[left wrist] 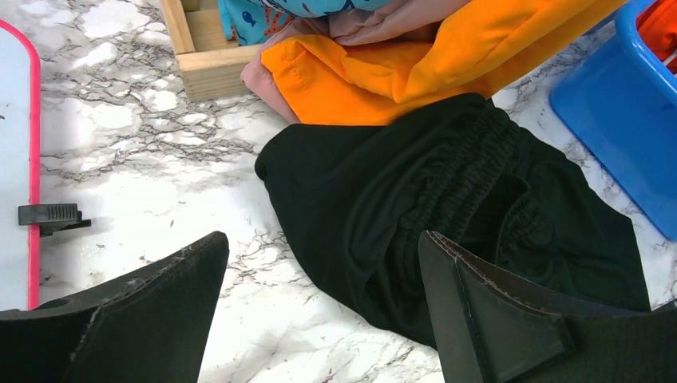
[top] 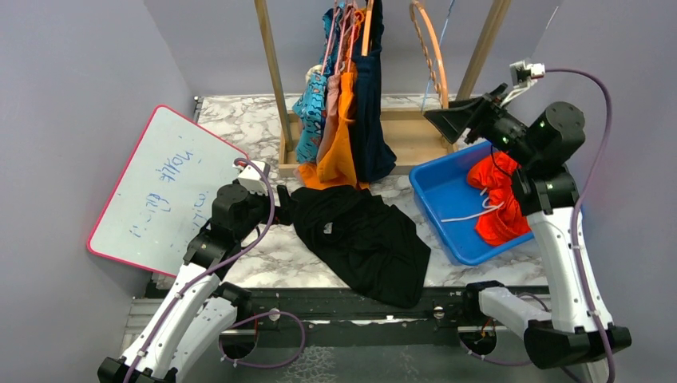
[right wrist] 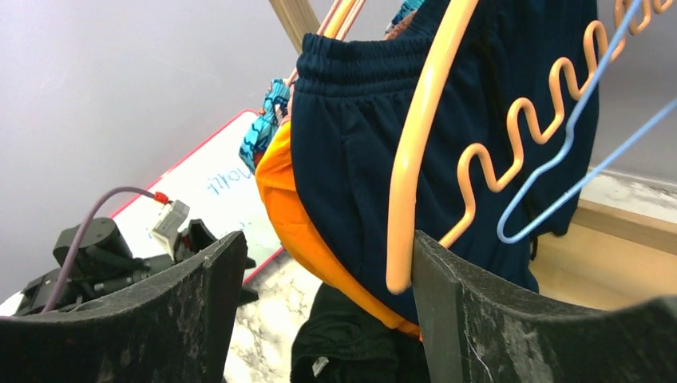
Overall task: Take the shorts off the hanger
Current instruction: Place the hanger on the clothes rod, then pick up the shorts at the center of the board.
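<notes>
So the marble worktop (top: 279, 259) is mostly covered. A pink-rimmed whiteboard (top: 168, 187) leans off its left edge; the scribble on it is too blurry to read. A wooden rack (top: 407, 136) stands at the far edge, its top cut off in the overhead view.

One pair of black shorts (top: 363, 239) lies crumpled mid-worktop, one leg drooping over the near edge. A blue bin (top: 443, 195) sits at the right edge with red-orange shorts (top: 499, 199) in it, partly behind the right arm.

On the rack hang navy shorts (top: 371, 120), bright orange shorts (top: 339, 144), pink shorts (left wrist: 391, 20) and blue fish-print shorts (top: 310, 112). They're bunched so tight you only get slivers of the pink pair.

A peach plastic hanger (right wrist: 423, 136) and a thin blue wire hanger (right wrist: 567, 144) dangle empty to the right of the navy pair.

The left gripper (left wrist: 319, 243) is low over the worktop at the black shorts' left edge, fingers spread wide, holding nothing. The right gripper (right wrist: 327, 239) is up by the rack, also spread. The peach hanger's lower end hangs close to one finger, and I can't tell if they touch.
</notes>
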